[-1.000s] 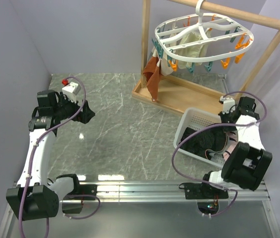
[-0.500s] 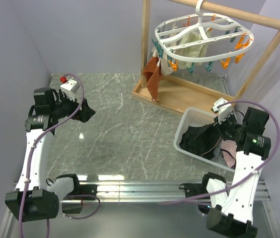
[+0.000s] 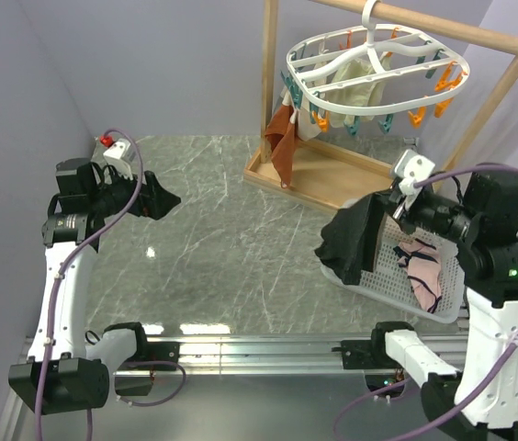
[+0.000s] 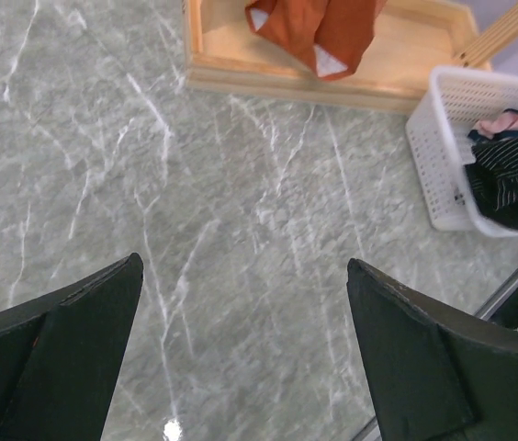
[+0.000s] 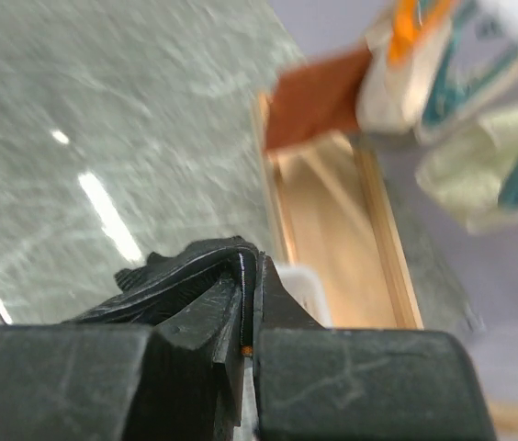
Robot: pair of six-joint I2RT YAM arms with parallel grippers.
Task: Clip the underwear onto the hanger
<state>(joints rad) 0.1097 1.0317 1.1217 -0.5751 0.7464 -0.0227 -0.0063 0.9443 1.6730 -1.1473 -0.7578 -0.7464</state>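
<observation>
White basket (image 3: 383, 273) sits right under the right gripper (image 3: 390, 209) and holds a pink cloth (image 3: 420, 262) with dark trim. The gripper is clamped on the underwear (image 3: 351, 239), which hangs down-left of it over the basket's left rim, long axis near vertical. The hanger (image 3: 374, 69) is above and behind, well apart. Left gripper (image 4: 243, 276) has its jaws spread wide.

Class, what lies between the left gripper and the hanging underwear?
Nothing but bare marble table separates the left gripper from the underwear, per the top external view.
</observation>
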